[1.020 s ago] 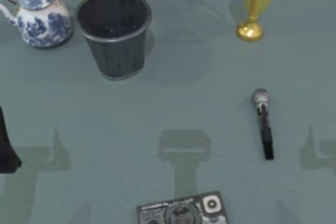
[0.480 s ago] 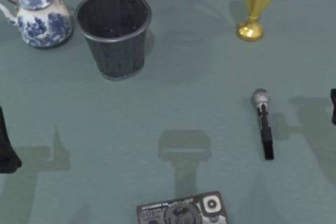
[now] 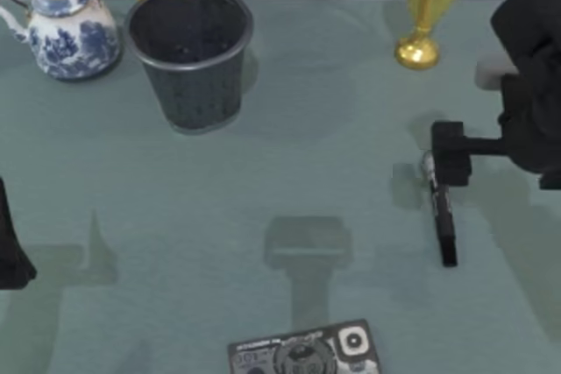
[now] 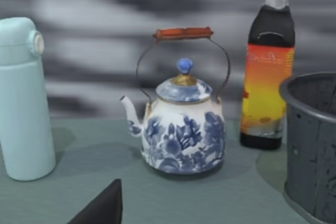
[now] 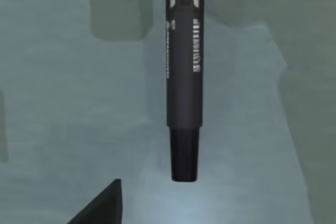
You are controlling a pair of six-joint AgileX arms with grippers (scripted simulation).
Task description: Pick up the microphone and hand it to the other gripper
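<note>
Two arms are sharing this table, and only one is working. Going from the top view's left: the left gripper [image 3: 10, 256] is sitting parked at the table's left edge, a dark shape mostly out of frame, and whether its fingers are apart cannot be told. Behind it a blue-and-white porcelain teapot with a wire handle [image 3: 63, 28] is standing at the back left, then an orange-labelled dark sauce bottle [image 4: 268, 80], then a black round waste bin [image 3: 191, 54]. A grey printed box [image 3: 307, 352] is lying at the near edge, and a gold trophy cup [image 3: 427, 6] is standing at the back right.

The slim microphone with a silver-grey mesh head and black tapering handle [image 3: 443, 221] is lying flat on the right half of the table, its long axis running from far to near, head away from the near edge. The right gripper [image 3: 449, 153] is hanging directly over the head end, reaching in from the right; it is holding nothing, and its opening cannot be judged. In the right wrist view the handle [image 5: 184, 93] is lying bare below the camera, so the right arm is plainly the nearer one for the pickup, with the grasp probably falling across that axis.
</note>
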